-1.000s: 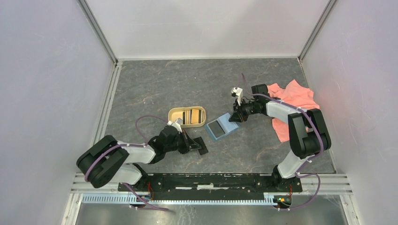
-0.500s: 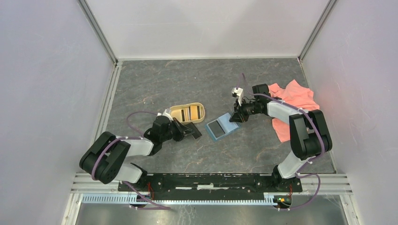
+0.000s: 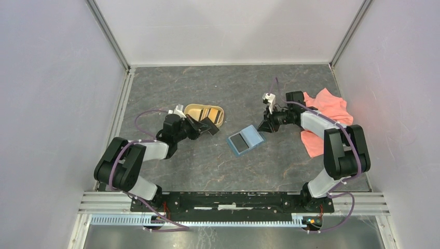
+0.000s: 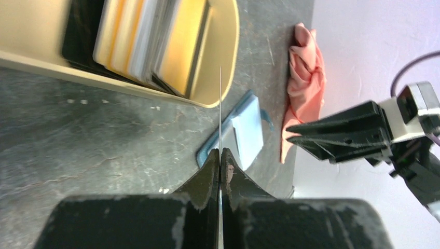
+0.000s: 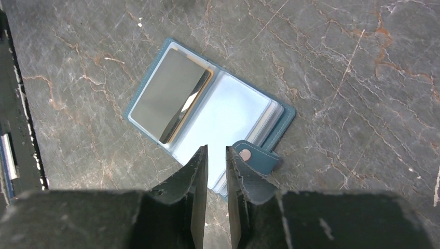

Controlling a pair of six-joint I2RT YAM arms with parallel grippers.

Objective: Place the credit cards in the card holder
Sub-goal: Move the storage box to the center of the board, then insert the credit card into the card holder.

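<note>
My left gripper point(image 3: 200, 127) is shut on a black credit card point(image 3: 209, 126), held on edge beside the tan tray point(image 3: 221, 115). In the left wrist view the card point(image 4: 220, 104) shows as a thin line rising from the closed jaws of the left gripper point(image 4: 220, 153). Several more credit cards point(image 4: 150, 41), yellow and dark, lie stacked in the tray point(image 4: 228, 62). The teal card holder point(image 3: 245, 140) lies open on the table, with a dark card point(image 5: 168, 96) in its left pocket. My right gripper point(image 5: 216, 155) hovers over the holder's point(image 5: 238, 109) right edge, open a little, nothing between its fingers.
A pink cloth point(image 3: 324, 116) lies crumpled at the right, behind the right arm. The holder's snap tab point(image 5: 257, 158) sticks out beside my right finger. White walls close the table on three sides.
My left arm has carried the black card back and a little left, up to the tray. My right gripper has drawn slightly right, still over the holder's edge, its jaws hardly changed.
</note>
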